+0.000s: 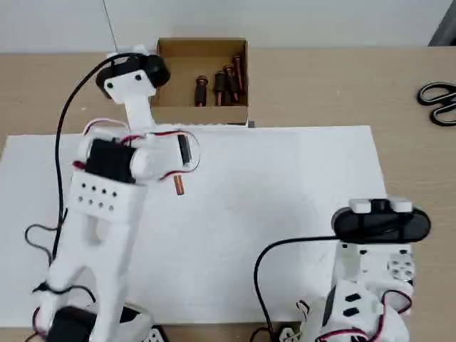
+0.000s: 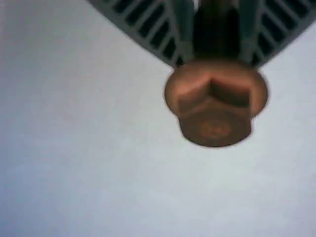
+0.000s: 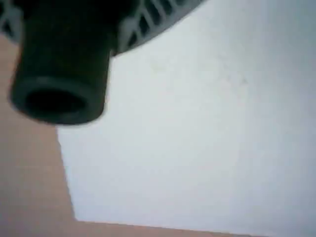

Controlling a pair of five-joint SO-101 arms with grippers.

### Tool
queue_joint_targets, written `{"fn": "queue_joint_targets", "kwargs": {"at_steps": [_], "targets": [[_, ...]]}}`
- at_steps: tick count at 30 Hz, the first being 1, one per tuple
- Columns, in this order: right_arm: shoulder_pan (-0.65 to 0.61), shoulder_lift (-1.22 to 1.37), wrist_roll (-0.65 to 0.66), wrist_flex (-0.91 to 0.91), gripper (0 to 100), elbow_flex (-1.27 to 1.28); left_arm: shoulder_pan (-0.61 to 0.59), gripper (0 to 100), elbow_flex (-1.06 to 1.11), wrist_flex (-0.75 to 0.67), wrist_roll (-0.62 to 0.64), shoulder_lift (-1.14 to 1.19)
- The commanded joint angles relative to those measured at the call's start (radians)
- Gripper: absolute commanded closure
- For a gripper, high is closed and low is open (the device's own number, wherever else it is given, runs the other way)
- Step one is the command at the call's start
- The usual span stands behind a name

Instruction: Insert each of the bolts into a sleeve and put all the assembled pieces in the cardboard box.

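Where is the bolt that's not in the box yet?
The bolt is clamped in the left gripper above the white sheet, left of centre in the high view and just below the cardboard box.

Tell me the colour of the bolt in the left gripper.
Copper-brown; the bolt shows best in the left wrist view, hex head foremost.

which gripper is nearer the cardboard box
Left. The left gripper, holding a bolt, is in front of the cardboard box; the right gripper, holding a sleeve, is at the near right of the table.
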Motion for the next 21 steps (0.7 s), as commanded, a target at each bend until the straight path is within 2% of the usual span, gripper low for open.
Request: {"fn": "queue_joint_targets", "kwargs": {"at_steps": [1, 5, 10, 16, 21], "targets": [[-0.111, -0.016, -0.081, -0.035, 99.5, 0.015, 0.003, 100, 0.134, -0.110, -0.037, -0.153], [-0.266, -0.010, -0.221, -0.059, 99.5, 0.046, 0.002, 100, 0.320, -0.201, -0.074, -0.301], [-0.461, -0.010, -0.318, -0.117, 99.6, 0.107, 0.002, 100, 0.545, -0.319, -0.075, -0.476], [-0.638, -0.010, -0.344, -0.194, 99.6, 0.193, 0.002, 100, 0.786, -0.440, -0.075, -0.703], [-0.750, -0.010, -0.339, -0.236, 99.6, 0.264, 0.002, 100, 0.978, -0.608, -0.075, -0.931]]}}
